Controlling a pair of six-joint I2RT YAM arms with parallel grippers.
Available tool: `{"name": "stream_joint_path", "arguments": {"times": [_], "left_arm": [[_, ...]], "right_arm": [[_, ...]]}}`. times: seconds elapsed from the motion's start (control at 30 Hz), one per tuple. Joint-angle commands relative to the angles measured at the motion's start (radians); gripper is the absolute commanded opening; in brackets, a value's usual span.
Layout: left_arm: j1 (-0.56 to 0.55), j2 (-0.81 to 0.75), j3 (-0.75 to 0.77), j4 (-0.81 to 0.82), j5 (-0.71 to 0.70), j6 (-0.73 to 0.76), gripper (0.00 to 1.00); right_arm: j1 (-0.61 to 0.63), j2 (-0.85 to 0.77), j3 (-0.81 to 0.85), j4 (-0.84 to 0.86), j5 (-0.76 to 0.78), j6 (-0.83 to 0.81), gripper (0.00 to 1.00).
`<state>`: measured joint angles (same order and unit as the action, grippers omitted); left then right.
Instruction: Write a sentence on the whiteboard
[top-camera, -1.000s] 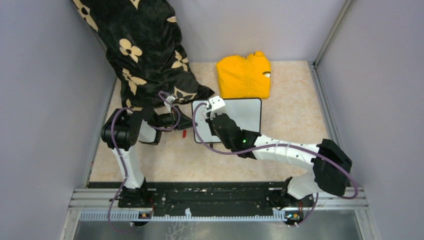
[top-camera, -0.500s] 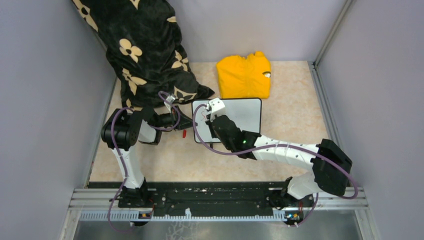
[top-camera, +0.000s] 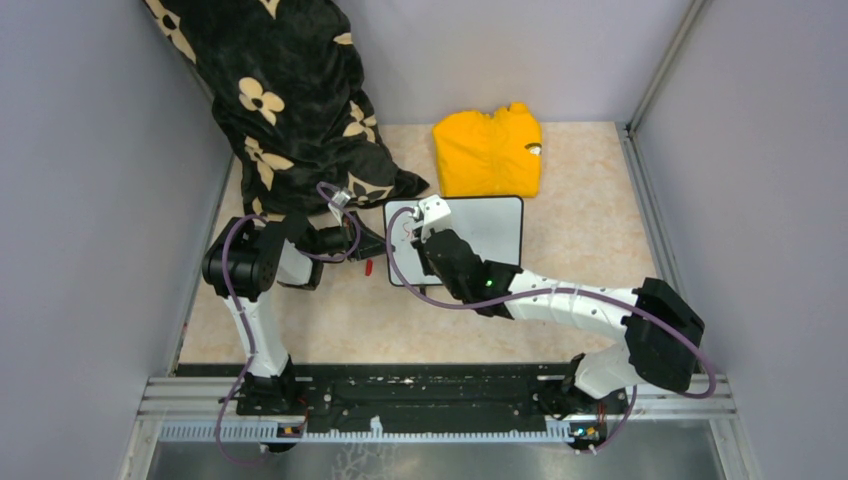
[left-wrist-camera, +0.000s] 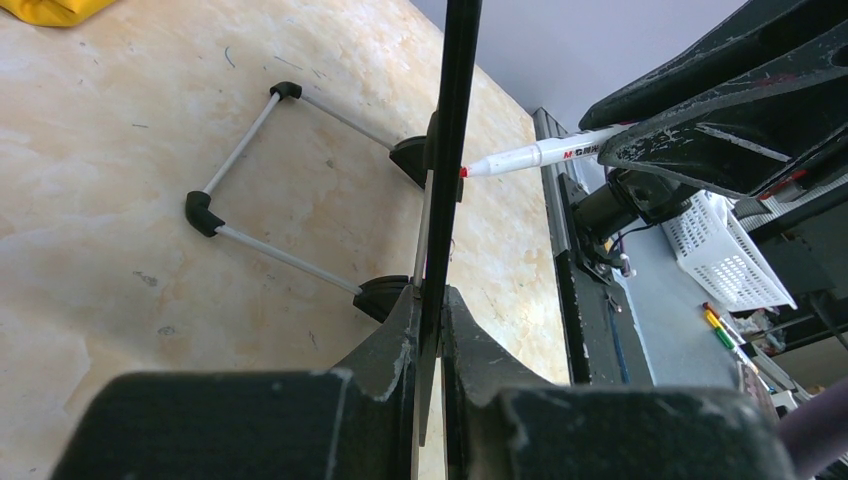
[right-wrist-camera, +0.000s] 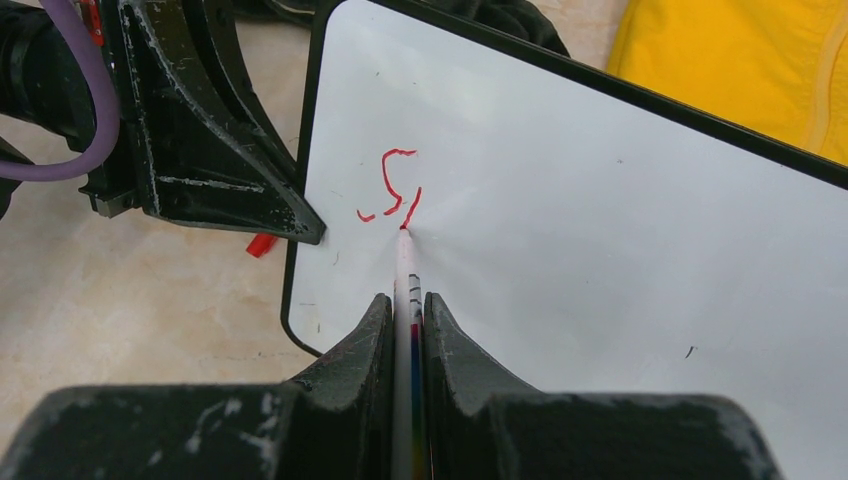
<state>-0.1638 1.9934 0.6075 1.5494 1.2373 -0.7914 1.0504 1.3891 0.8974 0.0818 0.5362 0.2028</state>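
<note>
Barely begun on the whiteboard: of the sentence, only a red S-like curl and one short slanted stroke, near the upper left corner. Touching the foot of that stroke, the red tip of a white marker. Clamped around the marker's barrel, the right gripper, jaws closed down to the pen's width. Pinched on the board's left rim, the left gripper, jaws nearly together with only the thin edge between them. Stands near the middle of the beige table, propped on a thin wire stand with black feet, and shows edge-on from the left wrist. Just beside the left rim, on the tabletop, a small red cap. Just beyond the far edge, a folded yellow garment. At the far left, draped down onto the table, a black blanket with cream flowers.
</note>
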Motion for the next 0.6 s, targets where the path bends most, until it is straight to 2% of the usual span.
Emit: {"name": "stream_joint_path", "arguments": {"times": [0.0,0.57], "left_arm": [[-0.006,-0.012,0.004,0.242,0.01,-0.001,0.0],[-0.005,-0.011,0.005,0.242,0.011,0.001,0.0]], "right_arm": [[-0.025,-0.007,0.05,0.033,0.037,-0.002,0.0],[-0.048,-0.012,0.06,0.059,0.038,-0.005,0.0]]}}
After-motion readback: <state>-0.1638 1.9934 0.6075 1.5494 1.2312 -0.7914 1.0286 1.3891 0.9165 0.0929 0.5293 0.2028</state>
